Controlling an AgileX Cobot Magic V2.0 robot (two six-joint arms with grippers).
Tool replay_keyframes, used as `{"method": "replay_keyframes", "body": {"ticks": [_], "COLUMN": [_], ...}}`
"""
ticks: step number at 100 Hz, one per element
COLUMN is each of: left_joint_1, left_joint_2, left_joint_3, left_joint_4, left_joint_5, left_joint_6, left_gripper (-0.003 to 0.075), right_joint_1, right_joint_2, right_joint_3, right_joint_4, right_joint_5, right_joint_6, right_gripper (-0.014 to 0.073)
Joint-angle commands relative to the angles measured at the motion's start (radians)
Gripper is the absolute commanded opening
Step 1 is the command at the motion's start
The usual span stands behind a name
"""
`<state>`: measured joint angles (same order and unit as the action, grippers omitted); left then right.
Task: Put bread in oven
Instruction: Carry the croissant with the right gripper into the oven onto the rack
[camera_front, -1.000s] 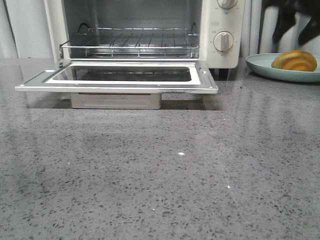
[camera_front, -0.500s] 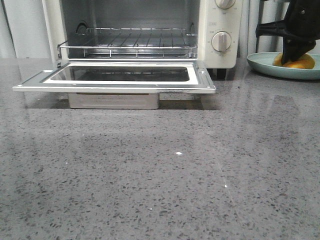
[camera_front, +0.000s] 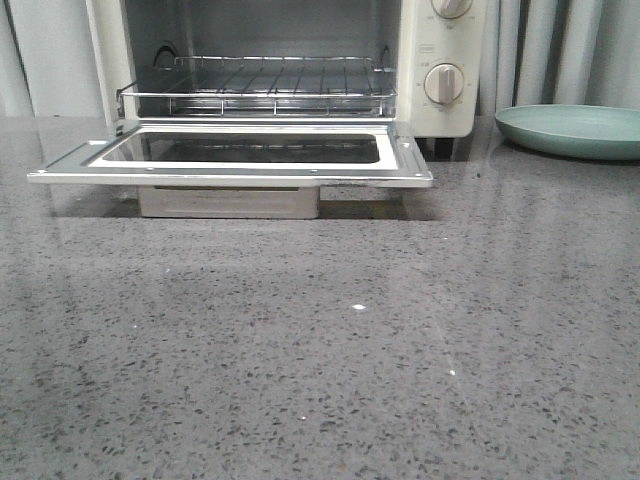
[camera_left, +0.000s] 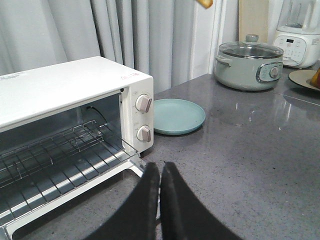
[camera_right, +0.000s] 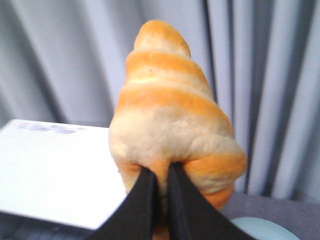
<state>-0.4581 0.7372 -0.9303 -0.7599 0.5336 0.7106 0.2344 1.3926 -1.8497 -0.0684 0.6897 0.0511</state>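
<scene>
**Half done: bread lifted, oven not yet reached**

One step looks finished. The right gripper (camera_right: 159, 200) has its two dark fingers (camera_right: 142, 200) pinched into the underside of the bread (camera_right: 170, 115), which stands up from the fingertips with its striped tip pointing away from them. The bread is clear of the teal plate (camera_right: 257, 229), whose rim shows just beyond and below the fingertips. The white top of the oven (camera_right: 55, 170) lies beneath the gripper, off to one side, so the load hangs higher than the oven's top.

What is left, by my reading: lower the bread to the level of the opening, carry it in over the dropped door (camera_front: 230, 160) and set it on the wire rack (camera_front: 260, 80). The door lies flat and the rack is bare, so nothing blocks the mouth itself.

The left gripper (camera_left: 160, 172) has its fingers pressed together, holding nothing, held above and well back from the oven's door corner. Far beyond it stand a lidded pot (camera_left: 249, 62) and a blender base (camera_left: 295, 45), well apart from the path.
</scene>
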Motion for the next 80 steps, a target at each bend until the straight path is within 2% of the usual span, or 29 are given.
{"method": "replay_keyframes", "body": {"ticks": [1,14,27,36,51,80], "left_joint_1": [0.002,0.002,0.002,0.002,0.002,0.002], "left_joint_2": [-0.003,-0.003,-0.010,-0.028,-0.061,-0.115], "left_joint_3": [-0.032,-0.032,-0.032,-0.032,-0.032,-0.032], "left_joint_4": [-0.014,-0.007,-0.007,-0.007,-0.007,-0.007], "left_joint_5": [-0.071,-0.072,-0.068,-0.064,-0.057,-0.046], "left_joint_6": [-0.002,-0.002,-0.002,-0.002,-0.002,-0.002], "left_gripper": [-0.0022,-0.0022,-0.0022,-0.0022,-0.0022,-0.0022], "right_joint_1": [0.091,0.271,0.363,0.367,0.363,0.343], "right_joint_2": [-0.050,-0.024,0.060,0.147,0.268,0.455], "right_joint_3": [0.013,0.080,0.150,0.155,0.153,0.058], "right_joint_4": [0.048,0.098,0.098,0.098,0.068,-0.041], "right_joint_5": [-0.053,-0.018,-0.028,-0.058,-0.224,-0.270], "right_joint_6": [-0.112,-0.256,-0.372,-0.388,-0.388,-0.388], "right_gripper": [-0.0069,-0.0069,-0.0069,-0.0069,-0.0069,-0.0069]}}
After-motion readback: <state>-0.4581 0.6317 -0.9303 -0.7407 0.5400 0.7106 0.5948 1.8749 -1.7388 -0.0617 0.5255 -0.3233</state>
